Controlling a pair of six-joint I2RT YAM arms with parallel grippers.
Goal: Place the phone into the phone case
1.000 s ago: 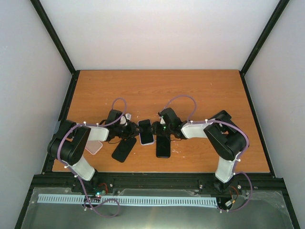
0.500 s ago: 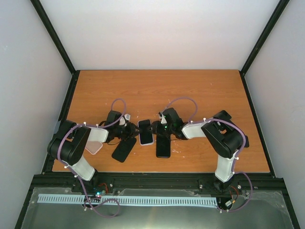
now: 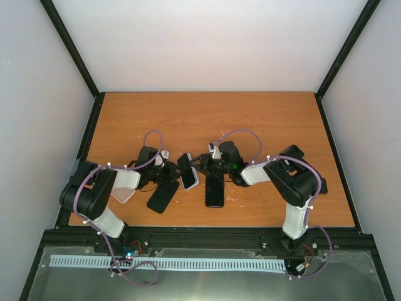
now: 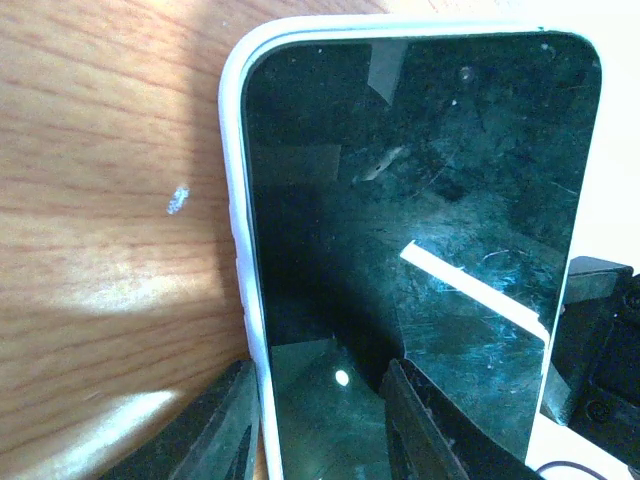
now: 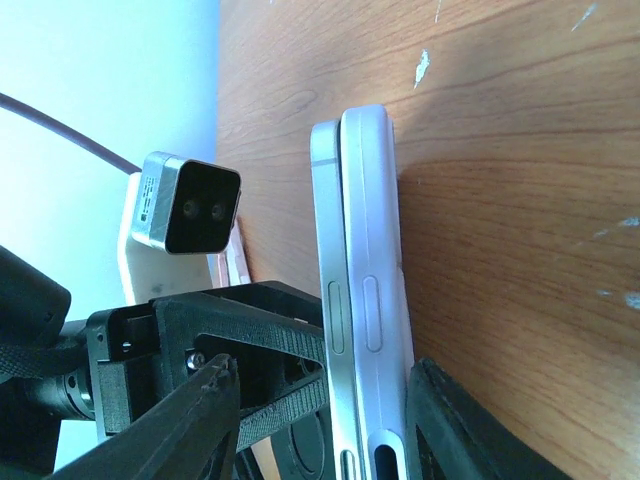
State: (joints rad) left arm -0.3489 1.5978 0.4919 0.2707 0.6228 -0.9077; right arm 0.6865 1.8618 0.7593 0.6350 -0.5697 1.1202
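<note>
The phone (image 3: 188, 171), black screen and silver frame, stands tilted on its edge at mid table, with the white case (image 5: 372, 260) against its back. In the right wrist view the silver phone frame (image 5: 326, 260) lies beside the case wall, not sunk in. My left gripper (image 3: 173, 169) is open. In its wrist view (image 4: 320, 430) one finger lies beside the case rim (image 4: 240, 200) and one on the screen (image 4: 420, 220). My right gripper (image 3: 199, 164) is open around the phone's edge (image 5: 325, 400). Its right finger (image 5: 470, 430) touches the case's back.
A black phone (image 3: 163, 195) lies at the near left and another black phone (image 3: 214, 191) below my right gripper. A pale pink case (image 3: 123, 193) lies beside my left arm. The wooden table (image 3: 207, 119) stretches to the back walls.
My right gripper has moved left up to the phone. The phone has tipped up from lying flat and leans towards my left gripper.
</note>
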